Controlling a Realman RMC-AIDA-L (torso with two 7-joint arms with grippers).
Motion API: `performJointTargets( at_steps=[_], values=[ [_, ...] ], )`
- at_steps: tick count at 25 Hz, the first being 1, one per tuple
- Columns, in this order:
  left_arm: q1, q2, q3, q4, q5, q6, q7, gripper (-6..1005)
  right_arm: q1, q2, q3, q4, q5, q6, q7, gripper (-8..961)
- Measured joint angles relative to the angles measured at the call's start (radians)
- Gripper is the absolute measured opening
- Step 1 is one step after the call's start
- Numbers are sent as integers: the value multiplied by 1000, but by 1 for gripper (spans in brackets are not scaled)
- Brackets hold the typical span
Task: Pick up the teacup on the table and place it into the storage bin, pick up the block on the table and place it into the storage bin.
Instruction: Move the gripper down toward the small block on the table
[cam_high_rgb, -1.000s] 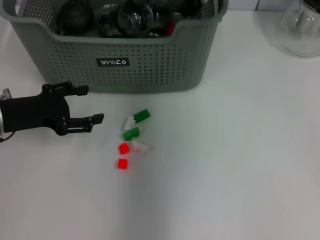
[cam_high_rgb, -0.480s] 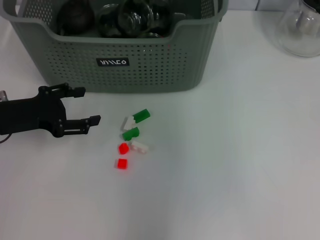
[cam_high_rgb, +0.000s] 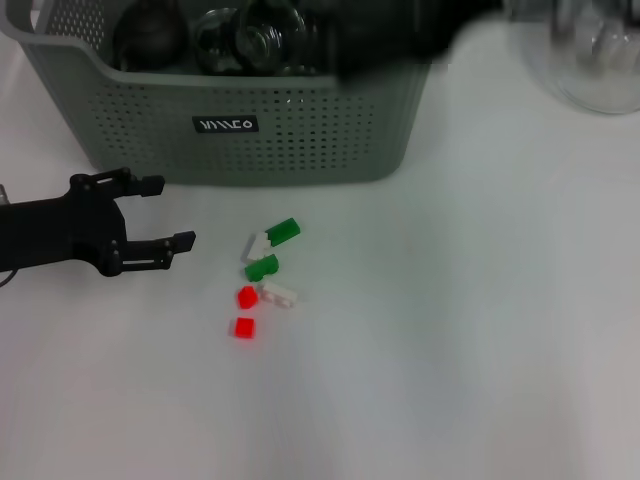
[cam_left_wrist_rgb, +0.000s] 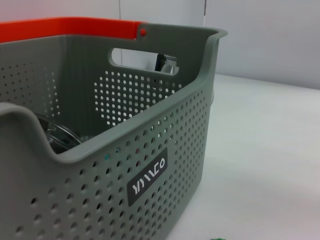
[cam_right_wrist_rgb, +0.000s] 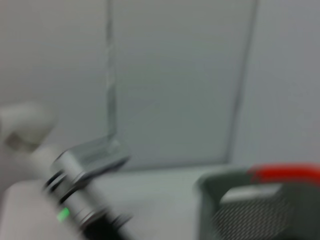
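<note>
Blocks (cam_high_rgb: 262, 281) are seen loose on the table just beyond the spread, empty fingertips of the left gripper (cam_high_rgb: 170, 213), with the storage bin (cam_high_rgb: 300, 140) farther ahead; right gripper's state cannot be told.

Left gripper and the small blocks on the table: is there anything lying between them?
No. In the head view, only bare white table separates the open left gripper from the blocks.

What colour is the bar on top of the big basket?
Bright orange-red bar along the storage bin rim, clearest in the left wrist view.
</note>
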Motion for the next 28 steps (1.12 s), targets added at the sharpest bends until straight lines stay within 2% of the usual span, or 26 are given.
performJointTargets(
  at_steps=[5, 6, 8, 11, 17, 19, 23, 28],
  values=[
    [2, 0, -13, 1, 0, 0, 0, 840, -12, 2, -85, 129, -49, -115, -4, 899],
    [2, 0, -14, 1, 0, 1, 0, 840, 9, 3, -126, 198, -103, -119, 2, 898],
    [1, 0, -16, 1, 0, 1, 0, 840, 25, 3, -145, 240, -133, -118, 7, 897],
    [0, 0, -15, 0, 0, 2, 0, 840, 102, 5, -198, 380, -202, -87, 26, 895],
    [-3, -1, -14, 0, 0, 2, 0, 842, 276, 9, -342, 690, -245, 88, 33, 894],
    [-4, -1, -14, 0, 0, 1, 0, 841, 305, 10, -399, 744, -245, 160, 42, 894],
    [-6, -2, -13, -4, 0, -4, 4, 841, 338, 15, -519, 803, -242, 293, 78, 895],
    [-8, -5, -13, -6, 0, -9, 10, 840, 344, 23, -653, 815, -231, 430, 126, 895]
  ],
)
